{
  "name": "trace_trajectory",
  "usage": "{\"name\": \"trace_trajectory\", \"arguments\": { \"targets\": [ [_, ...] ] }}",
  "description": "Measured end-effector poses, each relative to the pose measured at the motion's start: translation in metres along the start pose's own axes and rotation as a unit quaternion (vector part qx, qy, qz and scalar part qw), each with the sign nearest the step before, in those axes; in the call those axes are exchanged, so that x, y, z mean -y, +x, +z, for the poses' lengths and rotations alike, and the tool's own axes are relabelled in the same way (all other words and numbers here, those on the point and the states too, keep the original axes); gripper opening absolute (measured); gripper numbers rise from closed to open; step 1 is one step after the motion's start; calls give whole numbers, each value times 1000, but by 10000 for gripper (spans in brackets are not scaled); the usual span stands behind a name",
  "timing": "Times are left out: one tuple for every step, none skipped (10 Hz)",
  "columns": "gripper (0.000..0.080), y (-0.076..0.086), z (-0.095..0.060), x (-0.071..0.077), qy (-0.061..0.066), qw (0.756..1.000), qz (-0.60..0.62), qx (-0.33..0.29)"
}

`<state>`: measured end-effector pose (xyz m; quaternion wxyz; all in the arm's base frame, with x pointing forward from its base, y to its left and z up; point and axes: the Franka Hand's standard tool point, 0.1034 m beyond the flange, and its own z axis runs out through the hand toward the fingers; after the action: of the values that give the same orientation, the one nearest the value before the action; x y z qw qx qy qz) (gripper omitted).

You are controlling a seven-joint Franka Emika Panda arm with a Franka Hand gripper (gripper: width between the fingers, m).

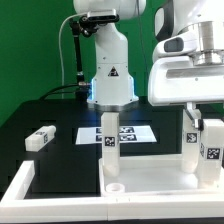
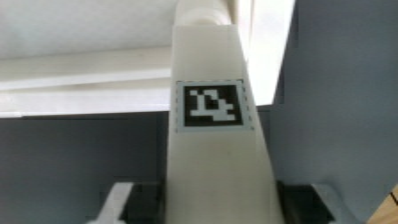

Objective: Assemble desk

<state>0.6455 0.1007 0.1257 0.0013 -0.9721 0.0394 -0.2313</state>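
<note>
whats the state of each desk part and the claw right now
claw: shut on the held leg
held leg: upright, gripped, at the tabletop's edge
standing leg: upright on the tabletop, free
loose leg: lying on its side, apart from the tabletop
tabletop: lying flat

I see the white rimmed plastic tabletop (image 1: 150, 190) lying flat, one tagged square white leg (image 1: 110, 140) upright on it, a second leg (image 2: 214, 150) upright too, a third leg (image 1: 40, 137) lying apart.

Bright, even light — exterior view crisp; wrist view soft, the leg (image 2: 210, 60) pale and blurred.
</note>
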Motion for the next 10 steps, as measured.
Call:
{"name": "trace_trajectory", "arguments": {
  "targets": [
    [291,-1,2,-2,-1,1000,-1,-1],
    [291,1,4,-1,-1,1000,1,-11],
    [291,4,5,2,0,1000,-1,-22],
    [291,3,5,2,0,1000,-2,-22],
    [344,3,5,2,0,1000,-3,-22],
    [513,3,5,2,0,1000,-3,-22],
    [513,3,5,2,0,1000,-3,-22],
    [621,3,5,2,0,1000,-3,-22],
    [641,3,5,2,0,1000,-3,-22],
    [641,3,5,2,0,1000,-3,-22]
  ]
}}
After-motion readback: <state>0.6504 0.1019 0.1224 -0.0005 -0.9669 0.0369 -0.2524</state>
